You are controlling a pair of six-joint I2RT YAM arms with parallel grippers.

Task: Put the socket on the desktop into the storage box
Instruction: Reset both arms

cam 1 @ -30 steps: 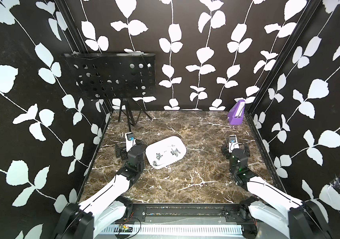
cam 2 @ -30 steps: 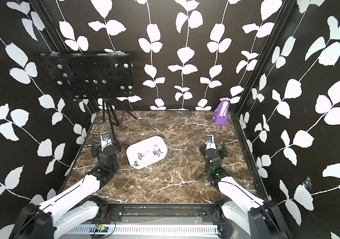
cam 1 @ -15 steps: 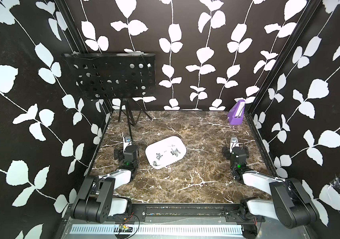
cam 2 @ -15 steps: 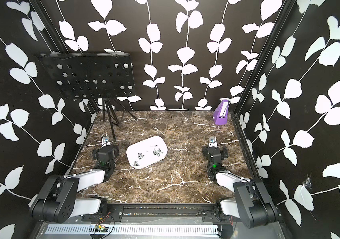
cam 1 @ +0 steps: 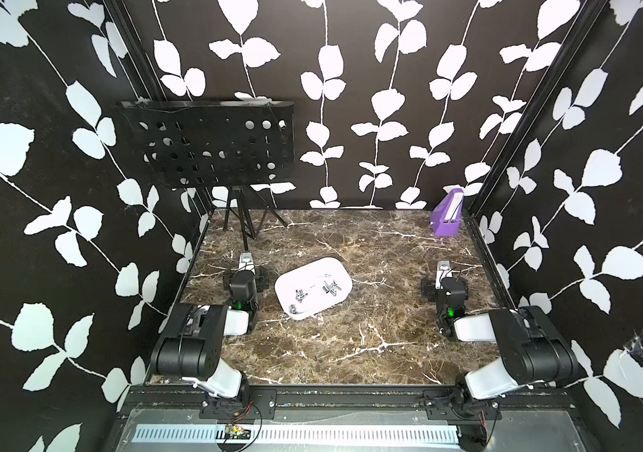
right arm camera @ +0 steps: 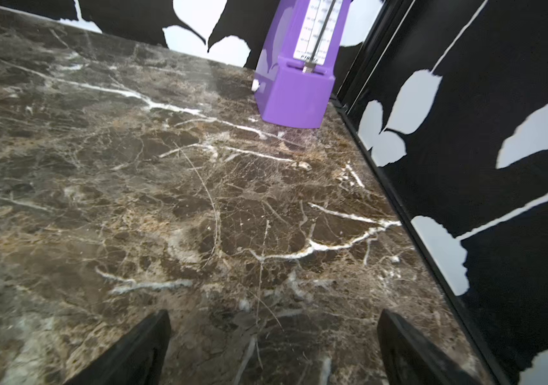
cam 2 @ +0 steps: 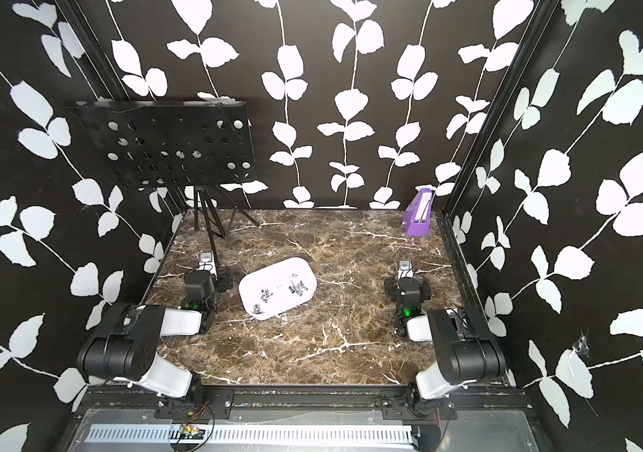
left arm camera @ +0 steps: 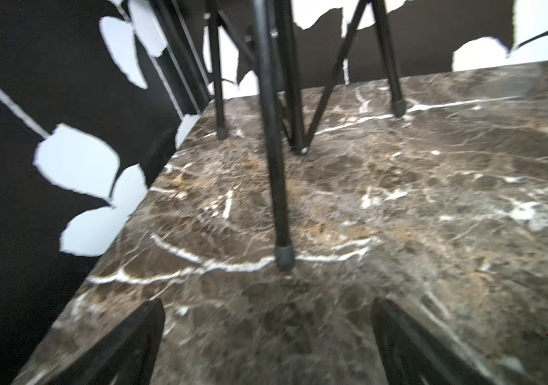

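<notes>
We see the white storage box (cam 1: 308, 274) lying flat on the table (cam 1: 351, 340), a little toward 9 o'clock from the middle and turned slantwise; the sockets (cam 1: 329, 287), small shiny metal pieces, lie inside it on its floor, some near the middle and one against the wall at its 7 o'clock corner; both top views show this. The left hand (left arm camera: 267, 303) sits low over the table at 9 o'clock of the box, near it but apart, pointing toward 12 o'clock; in the left wrist view its fingers (left arm camera: 126, 350) are spread wide with only bare table between them, so it pinches nothing; a rubber-tipped leg (left arm camera: 279, 200) of the music stand (cam 1: 210, 144) comes down just ahead of it. The right hand (right arm camera: 274, 313) sits low near the table's 3 o'clock edge, well apart from the box, also pointing toward 12 o'clock; its fingers (right arm camera: 132, 353) are likewise spread and empty. The music stand, a black perforated plate on a tripod, fills the 11 o'clock corner; a purple box (right arm camera: 294, 96) with a white scale on its face stands upright in the 1 o'clock corner, ahead of the right hand and apart from it.
</notes>
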